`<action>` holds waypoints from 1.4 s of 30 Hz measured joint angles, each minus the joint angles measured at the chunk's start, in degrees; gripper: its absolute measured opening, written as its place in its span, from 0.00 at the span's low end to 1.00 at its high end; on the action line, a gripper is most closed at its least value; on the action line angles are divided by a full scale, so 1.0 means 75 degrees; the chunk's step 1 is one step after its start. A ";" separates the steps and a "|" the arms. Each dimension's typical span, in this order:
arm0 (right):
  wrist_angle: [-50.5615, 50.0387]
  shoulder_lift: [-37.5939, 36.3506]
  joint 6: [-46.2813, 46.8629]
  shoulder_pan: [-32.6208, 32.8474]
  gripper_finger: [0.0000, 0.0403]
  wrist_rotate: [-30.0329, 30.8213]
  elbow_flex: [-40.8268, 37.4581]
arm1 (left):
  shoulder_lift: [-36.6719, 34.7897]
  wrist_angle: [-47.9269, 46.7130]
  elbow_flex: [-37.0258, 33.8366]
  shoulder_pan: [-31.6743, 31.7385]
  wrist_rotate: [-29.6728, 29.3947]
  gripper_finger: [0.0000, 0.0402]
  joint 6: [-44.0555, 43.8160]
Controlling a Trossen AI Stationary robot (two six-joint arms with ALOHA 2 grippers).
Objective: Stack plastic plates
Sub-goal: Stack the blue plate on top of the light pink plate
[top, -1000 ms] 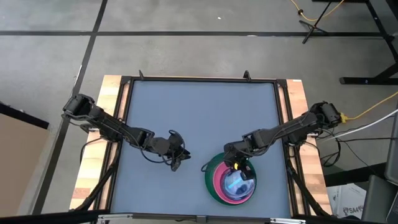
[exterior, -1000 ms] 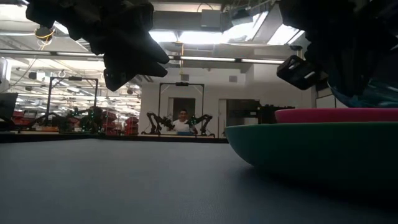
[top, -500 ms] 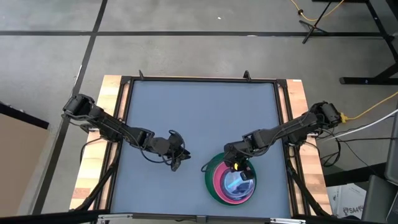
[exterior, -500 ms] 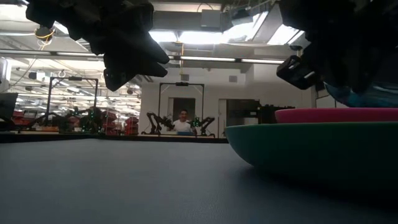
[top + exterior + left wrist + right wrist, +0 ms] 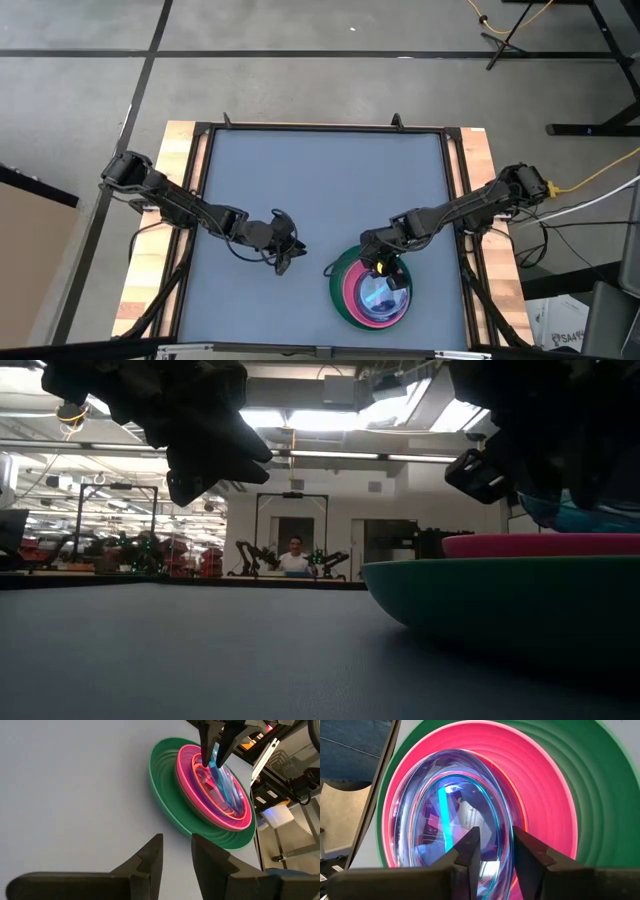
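bare table, plate stack blocking near-right corner

The left gripper hovered over the bare table, fingers slightly apart. Farther off, the right gripper stood over the blue plate, nested in pink plates on the green plate.

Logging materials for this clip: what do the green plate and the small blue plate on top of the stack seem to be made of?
Green plate: opaque, looks like moulded plastic, judging by its concentric ridges and soft sheen. Blue plate: probably clear tinted plastic, glossy; the pink plate shows through it and bright highlights run along its rim.
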 joint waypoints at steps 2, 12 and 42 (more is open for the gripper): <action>-0.0001 0.0000 -0.0001 0.0000 0.26 0.0000 0.0000 | 0.0000 0.0001 0.0000 0.0000 0.0000 0.23 0.0000; -0.0001 0.0000 -0.0001 0.0000 0.34 0.0000 0.0000 | 0.0000 -0.0001 0.0000 0.0000 0.0000 0.23 0.0000; 0.0684 -0.0003 -0.0005 0.0000 0.34 -0.0003 0.0000 | 0.0003 0.0205 -0.0003 0.0003 -0.0344 0.23 0.0195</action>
